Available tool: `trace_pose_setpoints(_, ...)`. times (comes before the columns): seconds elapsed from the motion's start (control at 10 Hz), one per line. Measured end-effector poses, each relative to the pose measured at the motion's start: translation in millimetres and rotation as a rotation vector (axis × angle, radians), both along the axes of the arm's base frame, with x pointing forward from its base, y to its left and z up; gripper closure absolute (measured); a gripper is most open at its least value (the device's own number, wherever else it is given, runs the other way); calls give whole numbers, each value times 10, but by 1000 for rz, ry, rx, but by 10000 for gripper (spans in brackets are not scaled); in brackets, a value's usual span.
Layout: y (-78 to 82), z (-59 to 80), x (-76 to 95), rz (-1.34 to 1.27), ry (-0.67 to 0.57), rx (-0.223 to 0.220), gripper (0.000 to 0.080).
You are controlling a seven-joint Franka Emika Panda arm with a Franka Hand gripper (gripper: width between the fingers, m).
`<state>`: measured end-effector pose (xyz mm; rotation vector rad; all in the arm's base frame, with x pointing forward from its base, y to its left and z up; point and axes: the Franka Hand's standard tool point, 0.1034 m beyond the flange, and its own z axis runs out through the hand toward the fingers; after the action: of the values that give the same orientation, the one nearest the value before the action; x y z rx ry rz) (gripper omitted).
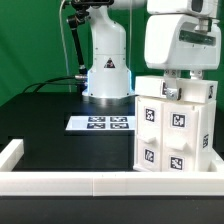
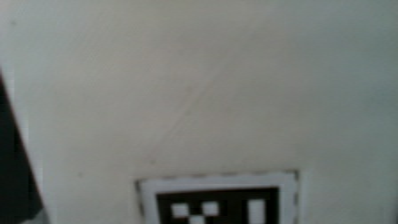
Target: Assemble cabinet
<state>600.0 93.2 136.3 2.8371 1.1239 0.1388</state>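
The cabinet is a tall white box with several black-and-white tags on its front, standing at the exterior view's right. A white piece with a small tag sits at its top edge. My gripper hangs straight down onto the cabinet's top, under the big white hand housing. One fingertip shows against the front of the white top piece, and the fingers are partly open around it. The wrist view is filled by a close white panel face with one tag; no fingers show there.
The marker board lies flat on the black table in front of the robot base. Plain white border rails run along the front edge and the left corner. A green curtain is behind.
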Motion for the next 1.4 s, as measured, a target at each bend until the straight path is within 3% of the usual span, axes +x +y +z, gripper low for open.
trace_pose_setpoints(0.7, 92, -23, -32, -645, -1, 125, 229)
trace_pose_setpoints(1.4, 159, -18, -39, -1052, 6, 186, 230)
